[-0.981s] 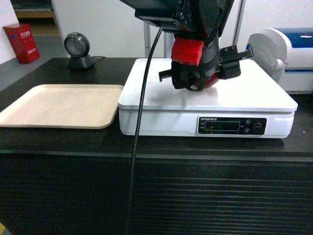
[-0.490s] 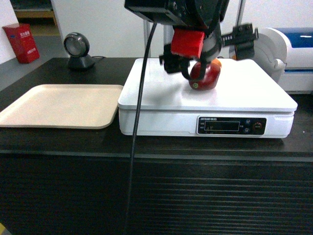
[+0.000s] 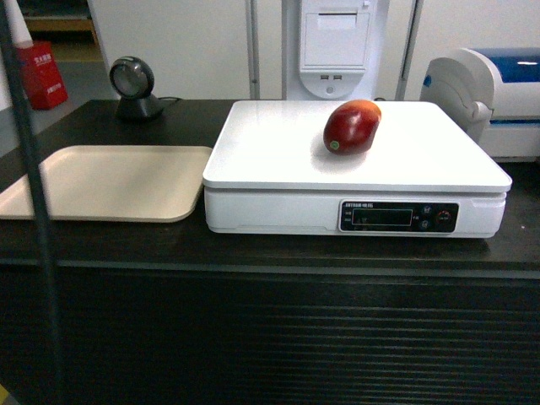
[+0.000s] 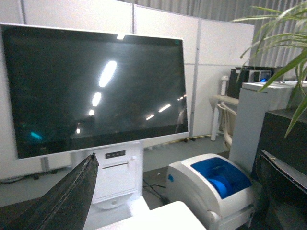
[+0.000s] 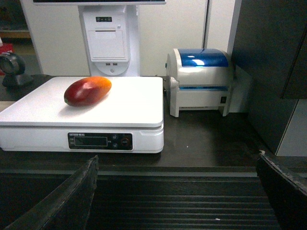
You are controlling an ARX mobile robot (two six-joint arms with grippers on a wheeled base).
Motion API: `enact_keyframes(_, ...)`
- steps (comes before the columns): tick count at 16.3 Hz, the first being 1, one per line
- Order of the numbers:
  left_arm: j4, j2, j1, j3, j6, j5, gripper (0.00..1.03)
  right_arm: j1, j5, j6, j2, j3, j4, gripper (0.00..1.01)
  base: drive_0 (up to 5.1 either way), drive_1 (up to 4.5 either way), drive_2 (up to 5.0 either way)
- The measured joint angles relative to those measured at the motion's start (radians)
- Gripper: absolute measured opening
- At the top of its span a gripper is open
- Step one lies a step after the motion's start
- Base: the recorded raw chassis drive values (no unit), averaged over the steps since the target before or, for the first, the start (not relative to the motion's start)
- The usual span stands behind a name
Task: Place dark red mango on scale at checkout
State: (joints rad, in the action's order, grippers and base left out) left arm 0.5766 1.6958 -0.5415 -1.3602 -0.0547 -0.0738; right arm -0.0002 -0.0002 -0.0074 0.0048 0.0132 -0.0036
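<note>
I am looking at the dark red mango (image 3: 352, 126) lying on its side on the white scale (image 3: 278, 156), near the middle of the flat top from left to right, its orange end pointing toward the back. The scale is sitting on the dark checkout (image 3: 270, 329) with its ribbed front filling the lower half of the head frame.

The head view is showing me neither gripper, only a dark cable (image 3: 34, 211) crossing the left edge, a beige tray (image 3: 101, 181) touching the scale's left side, and a round scanner (image 3: 133, 84) at upper left.

The right wrist view is catching what the head view cuts off: the right gripper (image 5: 177, 191) with its fingers (image 5: 67, 201) spread wide at the bottom corners, gripping nothing, well back from the mango (image 5: 88, 90) and the scale (image 5: 124, 108). A blue-lidded printer (image 5: 201, 81) is standing just right of the scale.

The left wrist view is pointing away from the fruit: the left gripper (image 4: 177, 191), likewise wide apart and bare, is framing a big dark monitor (image 4: 96, 86), the printer (image 4: 213, 187), and plant leaves (image 4: 283, 33) at upper right, against white partition walls (image 4: 216, 52).
</note>
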Motion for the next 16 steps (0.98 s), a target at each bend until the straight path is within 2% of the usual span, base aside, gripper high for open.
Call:
enact_keyframes(1,0.035,-0.086,0.033,0.098,0.004,0.001,0.98,0.000,0.000,0.000,0.000,0.000,0.000,0.98,0.0,0.00,0.0)
enact_keyframes(3,0.049,-0.301,0.138,0.264,0.019,0.000,0.98,0.000,0.000,0.000,0.000,0.000,0.000,0.98,0.0,0.00,0.0)
enact_keyframes(4,-0.020,-0.383,0.181,0.288,0.033,-0.039,0.96,0.000,0.000,0.000,0.000,0.000,0.000,0.98,0.0,0.00,0.0)
enact_keyframes(5,-0.235,-0.491,0.240,0.306,0.037,-0.152,0.84,0.000,0.000,0.000,0.000,0.000,0.000,0.98,0.0,0.00,0.0)
enact_keyframes(6,-0.357,-0.617,0.320,0.429,0.037,-0.126,0.71,0.000,0.000,0.000,0.000,0.000,0.000,0.98,0.0,0.00,0.0)
enact_keyframes(7,-0.378,-0.711,0.400,0.564,0.037,-0.071,0.60,0.000,0.000,0.000,0.000,0.000,0.000,0.98,0.0,0.00,0.0)
enact_keyframes(8,-0.345,-0.777,0.448,0.672,0.037,-0.052,0.49,0.000,0.000,0.000,0.000,0.000,0.000,0.98,0.0,0.00,0.0)
enact_keyframes(11,-0.241,-0.911,0.461,0.887,0.037,0.000,0.15,0.000,0.000,0.000,0.000,0.000,0.000,0.98,0.0,0.00,0.0)
enact_keyframes(12,-0.210,-0.963,0.536,0.995,0.040,0.066,0.02,0.000,0.000,0.000,0.000,0.000,0.000,0.98,0.0,0.00,0.0)
enact_keyframes(13,-0.202,-0.984,0.549,1.030,0.040,0.060,0.02,0.000,0.000,0.000,0.000,0.000,0.000,0.98,0.0,0.00,0.0)
enact_keyframes(16,-0.180,-1.058,0.539,1.116,0.041,0.074,0.02,0.000,0.000,0.000,0.000,0.000,0.000,0.98,0.0,0.00,0.0)
